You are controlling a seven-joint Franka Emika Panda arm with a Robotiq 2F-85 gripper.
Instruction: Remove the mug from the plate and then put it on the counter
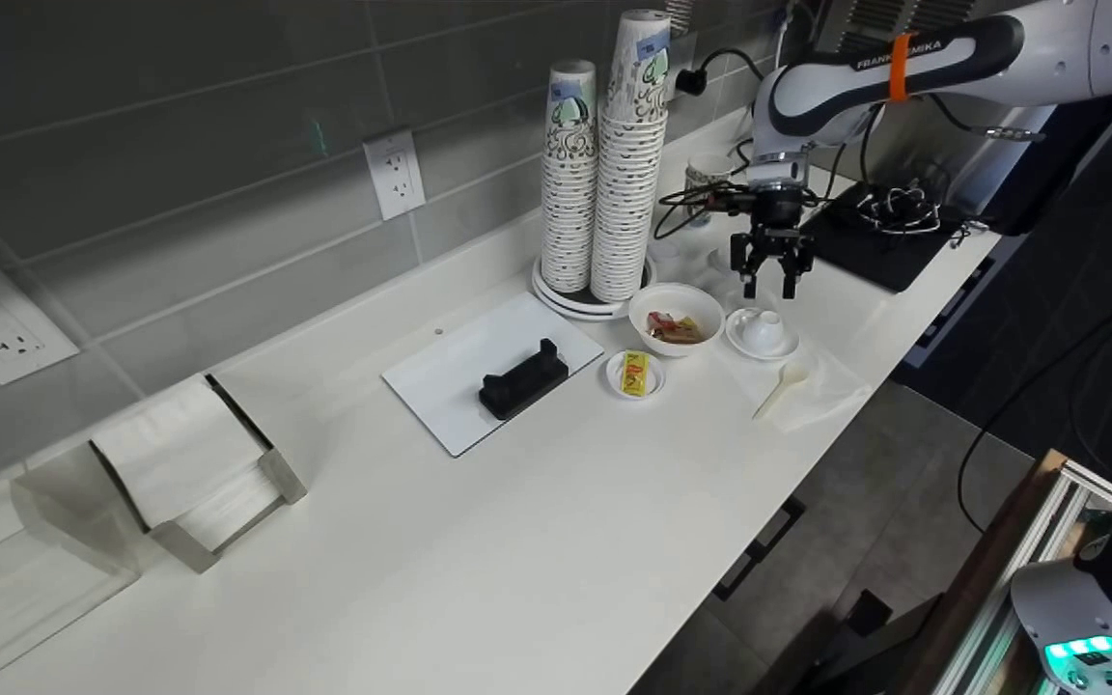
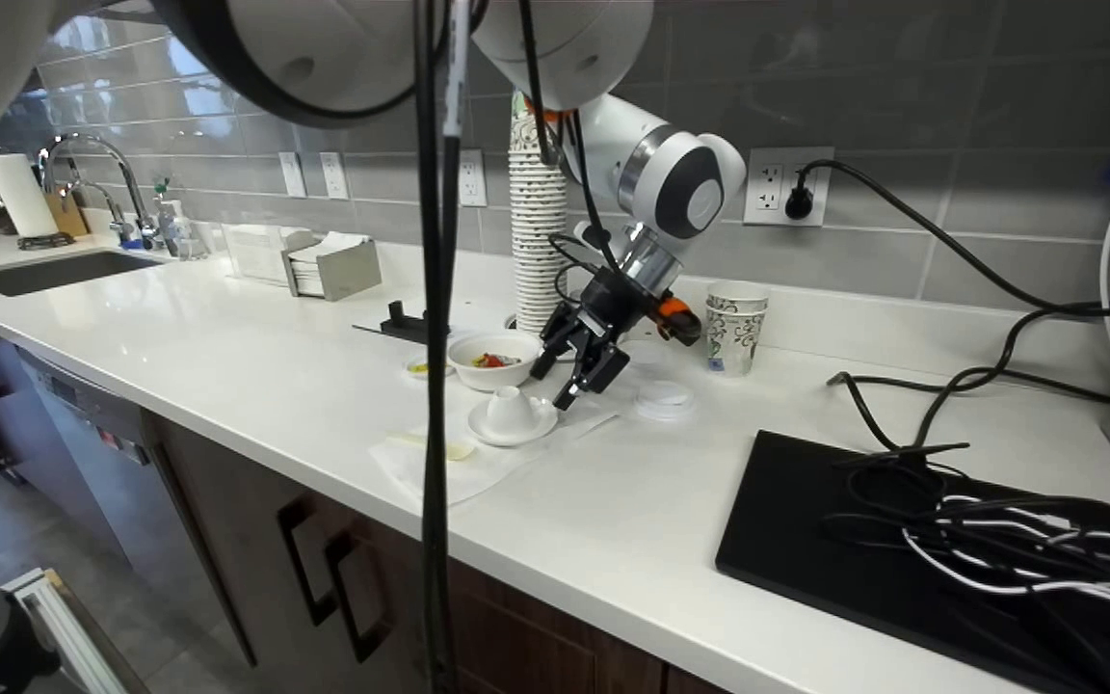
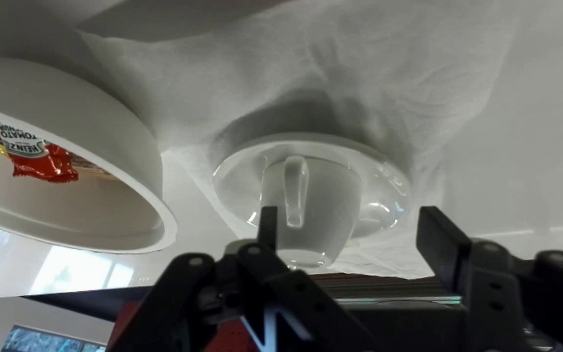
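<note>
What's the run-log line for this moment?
gripper: open, holding nothing; mug: upside down on plate; lift: not yet done; placing on counter: not yet done

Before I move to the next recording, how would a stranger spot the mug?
On the long white counter, find the two tall stacks of paper cups by the wall. Near them is a bowl of packets, and next to that bowl a small saucer. The mug sits upside down on that saucer; its handle sets it apart from the bowl and paper cups.
</note>
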